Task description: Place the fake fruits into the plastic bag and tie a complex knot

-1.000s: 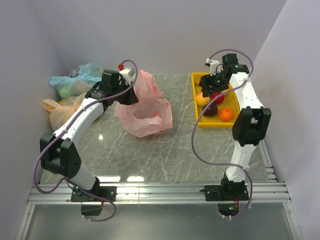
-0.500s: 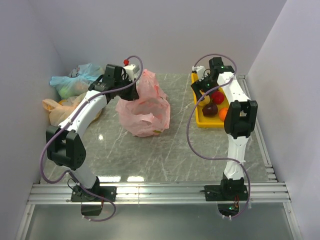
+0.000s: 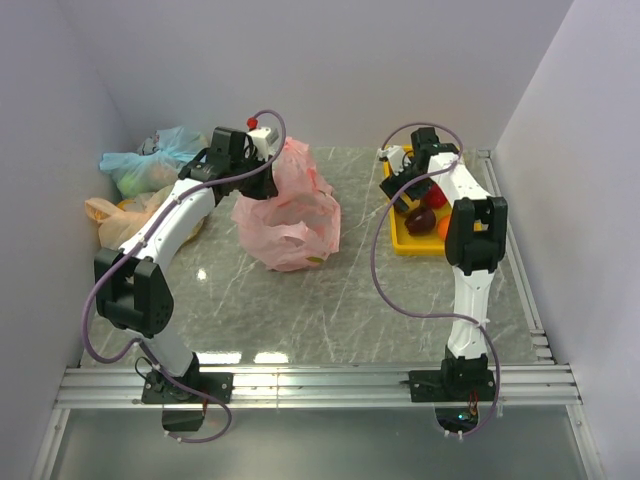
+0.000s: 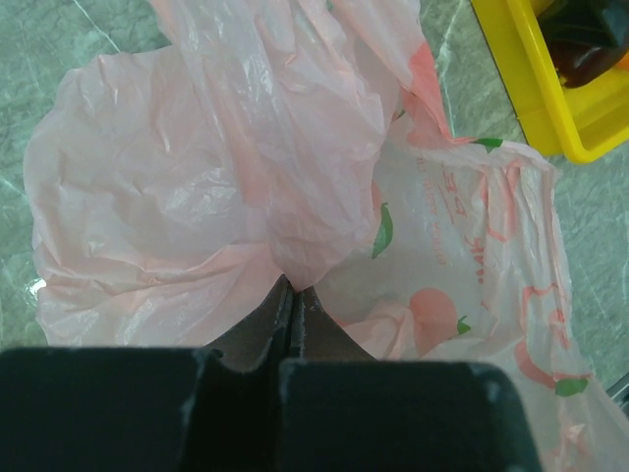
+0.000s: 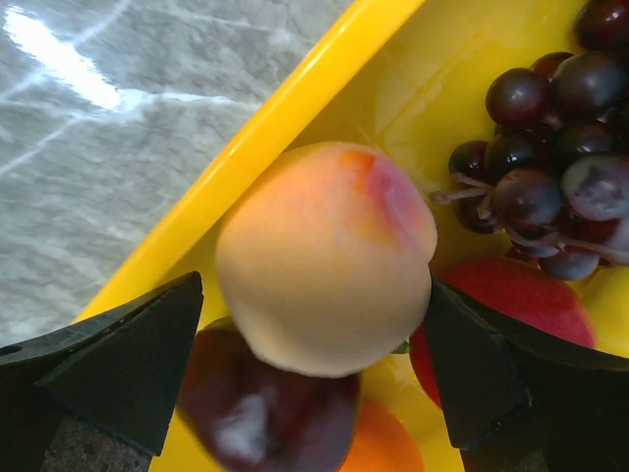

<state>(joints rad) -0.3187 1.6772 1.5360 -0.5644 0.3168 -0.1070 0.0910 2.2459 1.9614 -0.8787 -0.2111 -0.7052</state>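
Note:
The salmon-pink plastic bag (image 3: pixel 295 225) stands open on the marble table, left of centre. My left gripper (image 3: pixel 268 180) is shut on a fold of the plastic bag (image 4: pixel 295 197) at its back rim, holding it up. The fake fruits lie in a yellow tray (image 3: pixel 408 247) on the right. My right gripper (image 5: pixel 310 364) hangs open low over the tray, one finger either side of a peach-yellow fruit (image 5: pixel 324 256). Around it lie a dark purple plum (image 5: pixel 265 413), a grape bunch (image 5: pixel 550 187), a red fruit (image 5: pixel 521 305) and an orange one (image 5: pixel 383 442).
A blue-green tied bag (image 3: pixel 150 160) and a pale peach-orange tied bag (image 3: pixel 120 220) sit against the left wall. The tray's rim (image 5: pixel 256 167) runs close to my right gripper's left finger. Walls close in the back and both sides.
My right arm has swung left and come down over the peach-yellow fruit, its jaws opening wider. My left gripper shifted slightly right, still holding the bag rim.

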